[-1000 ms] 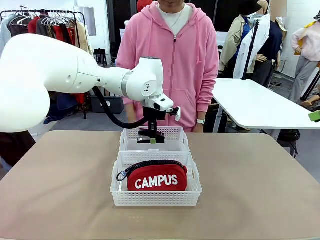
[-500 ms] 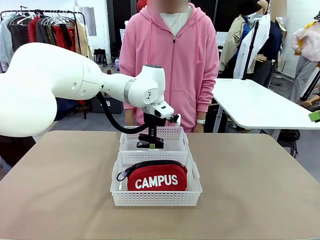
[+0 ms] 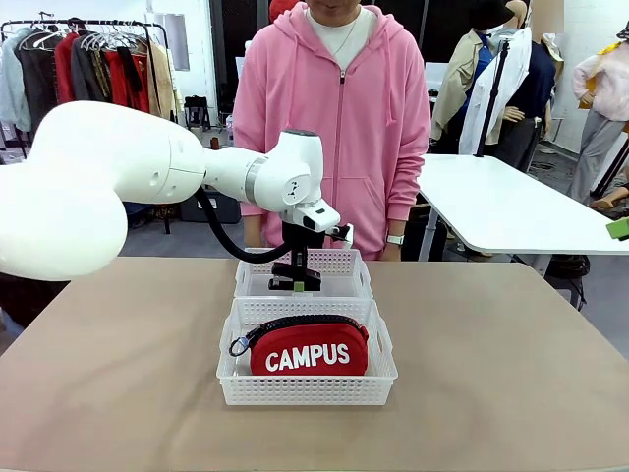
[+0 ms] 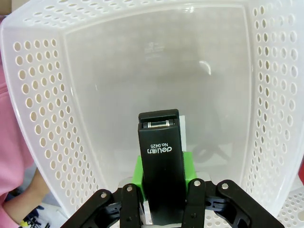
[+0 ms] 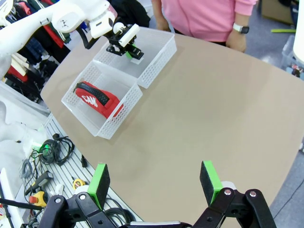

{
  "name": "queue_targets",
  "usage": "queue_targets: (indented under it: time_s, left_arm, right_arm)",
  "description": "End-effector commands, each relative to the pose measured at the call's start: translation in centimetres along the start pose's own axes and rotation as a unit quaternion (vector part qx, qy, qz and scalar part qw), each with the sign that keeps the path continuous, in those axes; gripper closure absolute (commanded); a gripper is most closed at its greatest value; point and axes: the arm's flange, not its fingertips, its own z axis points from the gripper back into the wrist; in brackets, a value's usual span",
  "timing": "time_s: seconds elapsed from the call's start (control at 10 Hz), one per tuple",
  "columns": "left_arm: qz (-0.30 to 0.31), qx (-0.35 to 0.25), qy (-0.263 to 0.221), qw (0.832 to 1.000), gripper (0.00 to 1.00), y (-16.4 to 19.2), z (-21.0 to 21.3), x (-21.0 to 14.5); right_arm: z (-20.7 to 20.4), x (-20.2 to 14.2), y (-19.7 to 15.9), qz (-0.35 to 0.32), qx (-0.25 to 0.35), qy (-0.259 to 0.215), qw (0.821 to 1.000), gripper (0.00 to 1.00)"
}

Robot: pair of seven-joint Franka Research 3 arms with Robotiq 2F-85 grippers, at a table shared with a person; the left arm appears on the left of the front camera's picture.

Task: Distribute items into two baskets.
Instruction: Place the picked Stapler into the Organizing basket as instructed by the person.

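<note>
Black and compact, the stapler sits clamped in my left gripper, its long axis lying roughly level, crosswise to the fingers, over the far basket. In the left wrist view the stapler's nose hangs over the pale floor of that basket, roughly centred between the perforated side walls, apparently not yet touching the bottom. The coming move, as I judge it, turns on this one relation: the basket floor lies directly beneath the stapler, so a short descent and a release should suffice.

The red pouch already lies in the near basket, its lettering facing the robot's side; the two baskets stand touching, one behind the other, on the tan desk.

My right gripper hovers well apart from both baskets, high over the desk's edge, jaws spread wide and holding nothing. The left arm is plainly the nearer one. A person in a pink hoodie stands just behind the far basket.
</note>
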Motion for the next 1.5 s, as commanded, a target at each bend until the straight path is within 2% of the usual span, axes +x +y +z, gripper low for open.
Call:
queue_targets:
  time_s: [0.0,0.1,0.2,0.6,0.7,1.1,1.4]
  left_arm:
    - [-0.011,-0.007,0.008,1.0,0.93,1.3,0.4,0.6]
    - [-0.012,-0.008,0.011,1.0,0.93,1.2,0.4,0.6]
    - [-0.014,-0.009,0.011,1.0,0.82,1.2,0.4,0.6]
    - [-0.016,-0.01,0.011,1.0,0.03,1.1,0.4,0.5]
    - [-0.015,-0.01,0.01,1.0,0.0,1.1,0.4,0.4]
    - [-0.004,-0.011,0.01,1.0,0.0,1.4,1.1,-0.2]
    - [0.01,-0.022,0.003,1.0,0.0,1.7,3.9,-1.4]
  right_arm:
    - [0.1,0.1,-0.1,0.005,0.004,-0.007,1.0,0.0]
    - [0.1,0.1,-0.1,0.005,0.004,-0.007,1.0,0.0]
    - [0.1,0.1,-0.1,0.005,0.004,-0.007,1.0,0.0]
    - [0.1,0.1,-0.1,0.005,0.004,-0.007,1.0,0.0]
    - [0.1,0.1,-0.1,0.005,0.004,-0.007,1.0,0.0]
    - [0.1,0.1,-0.1,0.005,0.004,-0.007,1.0,0.0]
    - [0.1,0.1,-0.1,0.005,0.004,-0.007,1.0,0.0]
